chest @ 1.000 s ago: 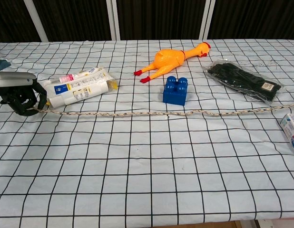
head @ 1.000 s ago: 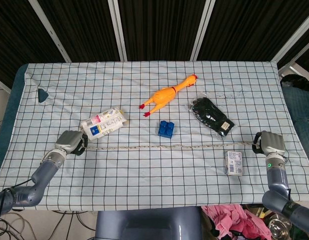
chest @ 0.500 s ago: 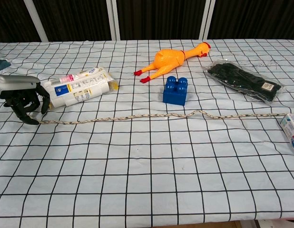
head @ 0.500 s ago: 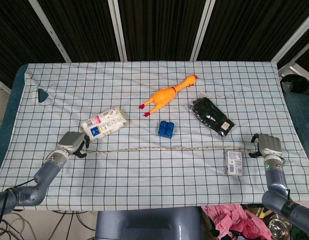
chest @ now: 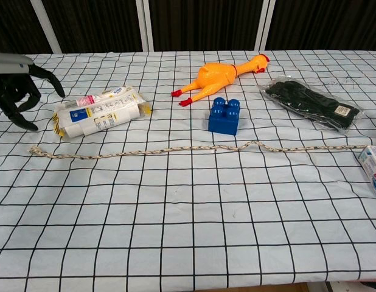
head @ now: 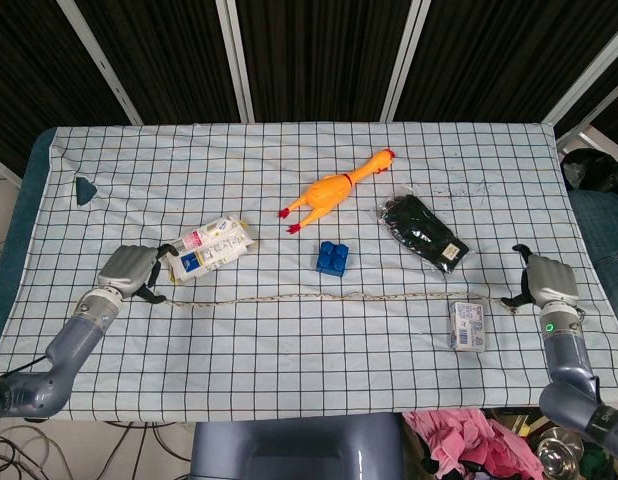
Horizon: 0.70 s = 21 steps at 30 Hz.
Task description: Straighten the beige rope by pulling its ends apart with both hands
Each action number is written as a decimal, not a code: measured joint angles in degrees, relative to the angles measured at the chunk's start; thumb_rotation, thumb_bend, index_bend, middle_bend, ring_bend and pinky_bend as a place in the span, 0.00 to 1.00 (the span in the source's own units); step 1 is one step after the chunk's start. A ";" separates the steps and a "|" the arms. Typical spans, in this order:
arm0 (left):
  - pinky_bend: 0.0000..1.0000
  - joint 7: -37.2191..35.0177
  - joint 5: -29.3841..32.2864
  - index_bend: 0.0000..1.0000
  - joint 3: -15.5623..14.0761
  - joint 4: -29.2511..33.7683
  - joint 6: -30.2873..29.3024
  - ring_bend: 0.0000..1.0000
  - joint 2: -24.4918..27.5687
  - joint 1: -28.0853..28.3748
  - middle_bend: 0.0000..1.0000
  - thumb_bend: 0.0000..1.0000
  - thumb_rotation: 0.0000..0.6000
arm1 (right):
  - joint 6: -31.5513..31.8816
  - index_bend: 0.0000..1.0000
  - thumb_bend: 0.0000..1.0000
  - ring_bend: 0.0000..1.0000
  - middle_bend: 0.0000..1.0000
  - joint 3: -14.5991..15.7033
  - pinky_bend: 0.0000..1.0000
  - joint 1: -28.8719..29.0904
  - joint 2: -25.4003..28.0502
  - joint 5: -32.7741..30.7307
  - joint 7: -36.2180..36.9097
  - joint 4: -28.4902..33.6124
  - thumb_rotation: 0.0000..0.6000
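The beige rope lies loose across the checked cloth in a nearly straight line with a slight wave right of the middle. Its left end rests free on the cloth. My left hand hovers above and behind that end with fingers spread, holding nothing; the head view shows the left hand beside the white packet. My right hand is at the table's right edge, fingers apart and empty, clear of the rope's right end. The chest view does not show it.
A white tube packet lies just behind the rope's left end. A blue brick, a rubber chicken and a black packet sit behind the rope. A small white box lies by its right end.
Both hands have let go of the rope ends and opened. The left hand rose; the right hand rose too. The rope slackened and stays on the cloth.
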State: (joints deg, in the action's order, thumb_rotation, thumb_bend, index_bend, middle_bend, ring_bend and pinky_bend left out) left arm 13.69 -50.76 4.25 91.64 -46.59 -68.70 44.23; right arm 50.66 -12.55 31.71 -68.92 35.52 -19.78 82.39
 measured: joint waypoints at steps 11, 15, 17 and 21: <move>0.22 8.80 -5.88 0.20 0.55 13.38 -20.91 0.15 8.01 -5.67 0.23 0.10 1.00 | 14.89 0.08 0.05 0.30 0.15 -2.61 0.25 -5.70 9.23 15.75 7.64 14.33 1.00; 0.16 13.53 -10.59 0.19 -1.68 16.69 -31.79 0.09 8.77 -11.04 0.18 0.10 1.00 | 21.36 0.07 0.05 0.30 0.15 -0.37 0.25 -9.11 9.68 26.36 8.52 15.94 1.00; 0.14 14.25 -13.65 0.19 -3.31 17.40 -36.18 0.08 8.73 -14.22 0.16 0.10 1.00 | 25.69 0.07 0.05 0.29 0.14 1.51 0.24 -11.36 9.27 30.95 8.22 16.35 1.00; 0.11 12.79 -21.26 0.18 -8.22 17.00 -44.17 0.08 8.01 -22.40 0.15 0.10 1.00 | 33.68 0.07 0.05 0.29 0.14 5.29 0.24 -15.98 7.04 38.13 7.79 16.24 1.00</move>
State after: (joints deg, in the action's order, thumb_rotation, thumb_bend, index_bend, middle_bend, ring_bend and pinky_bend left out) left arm 26.49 -72.02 -3.97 108.64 -90.75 -60.69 21.83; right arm 84.34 -7.26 15.73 -61.88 73.65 -12.00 98.62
